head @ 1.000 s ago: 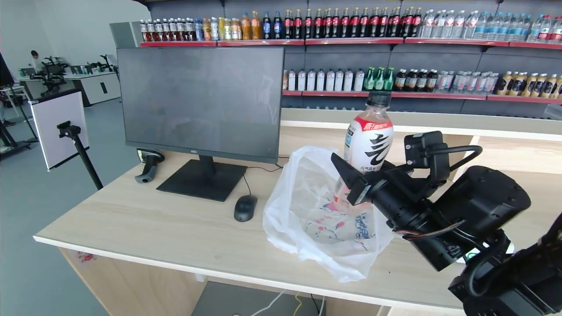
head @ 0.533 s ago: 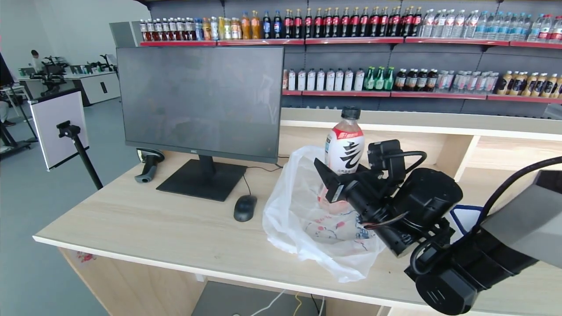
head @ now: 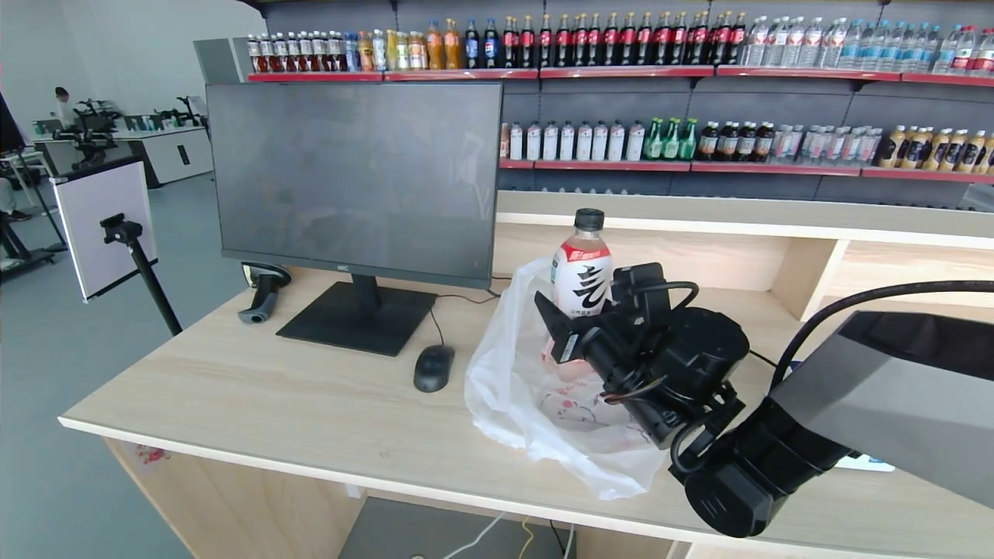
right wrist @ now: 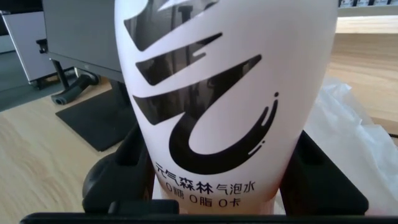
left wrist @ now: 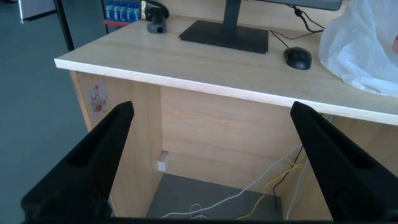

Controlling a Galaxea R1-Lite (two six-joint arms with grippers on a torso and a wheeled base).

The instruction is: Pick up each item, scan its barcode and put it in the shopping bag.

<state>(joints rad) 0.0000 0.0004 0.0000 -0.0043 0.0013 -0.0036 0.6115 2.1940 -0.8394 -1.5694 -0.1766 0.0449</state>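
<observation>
One bottle [head: 582,268], base obscured by end effector [head: 578,332]

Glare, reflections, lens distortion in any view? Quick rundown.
Head view: the dark monitor carries faint reflections, no hard glare; the shelves bow slightly, wide-angle style. Right wrist view: the bottle sits right at the lens, evenly lit, no hotspot. Left wrist view: the left tool reads as dark silhouette; the shopping bag is the brightest patch.
</observation>
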